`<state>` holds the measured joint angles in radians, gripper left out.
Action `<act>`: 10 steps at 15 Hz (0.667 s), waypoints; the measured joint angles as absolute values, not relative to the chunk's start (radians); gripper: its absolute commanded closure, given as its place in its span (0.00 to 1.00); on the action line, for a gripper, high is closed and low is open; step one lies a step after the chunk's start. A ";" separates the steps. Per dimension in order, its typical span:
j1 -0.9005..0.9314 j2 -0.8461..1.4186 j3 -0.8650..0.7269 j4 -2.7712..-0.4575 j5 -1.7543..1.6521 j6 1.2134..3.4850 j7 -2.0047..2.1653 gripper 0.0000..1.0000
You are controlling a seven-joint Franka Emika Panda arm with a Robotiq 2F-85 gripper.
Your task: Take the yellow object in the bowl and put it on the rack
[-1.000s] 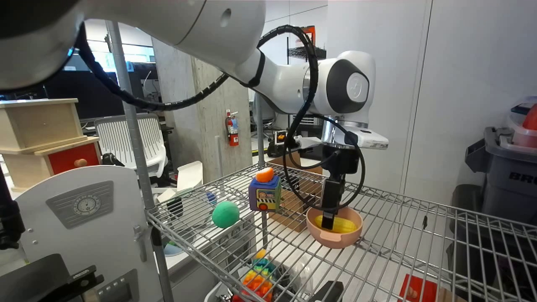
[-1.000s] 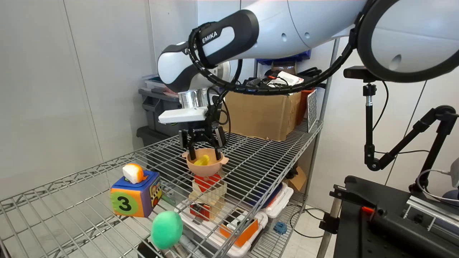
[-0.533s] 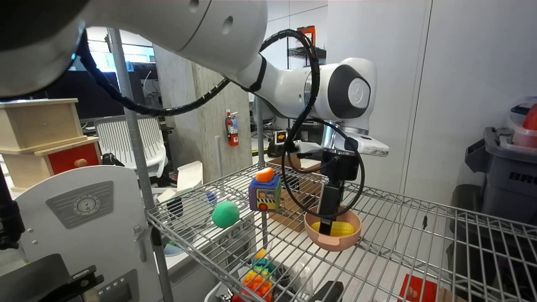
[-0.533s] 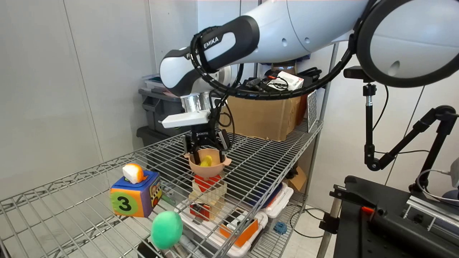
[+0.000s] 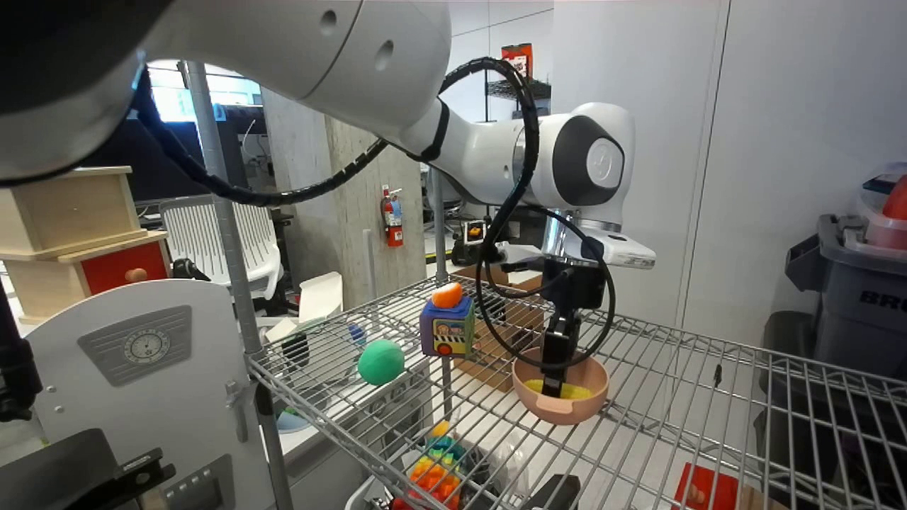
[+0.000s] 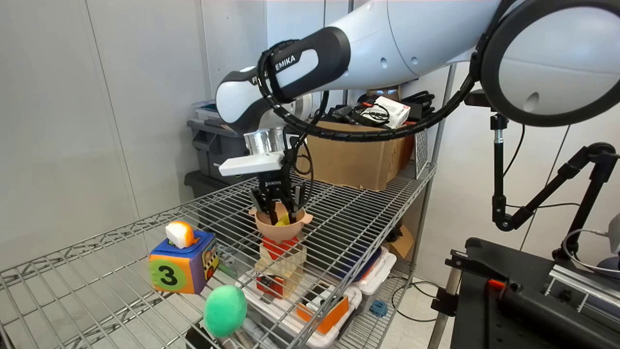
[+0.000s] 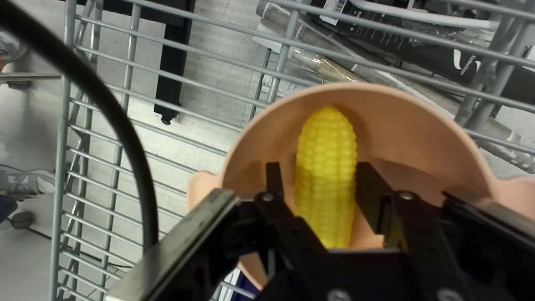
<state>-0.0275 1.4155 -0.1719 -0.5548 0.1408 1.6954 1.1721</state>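
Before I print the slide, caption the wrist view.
Open jaws flank a yellow corn cob in a salmon-pink bowl on a wire rack.

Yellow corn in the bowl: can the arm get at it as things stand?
Probably yes: the jaws stand open inside the bowl, either side of the yellow corn, and no other object appears in the way.

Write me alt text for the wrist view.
A yellow corn cob lies in a salmon-pink bowl, with open black jaws reaching in on either side of it. The bowl rests on a silver wire rack, seen from above. A black cable curves down the left.
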 measured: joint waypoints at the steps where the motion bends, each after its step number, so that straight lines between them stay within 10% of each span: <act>1: -0.027 1.417 -0.172 -0.554 0.141 1.696 1.172 0.88; 10: -0.027 1.407 -0.173 -0.506 0.141 1.704 1.165 0.93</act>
<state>-0.0274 1.4065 -0.1729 -0.5058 0.1413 1.7038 1.1649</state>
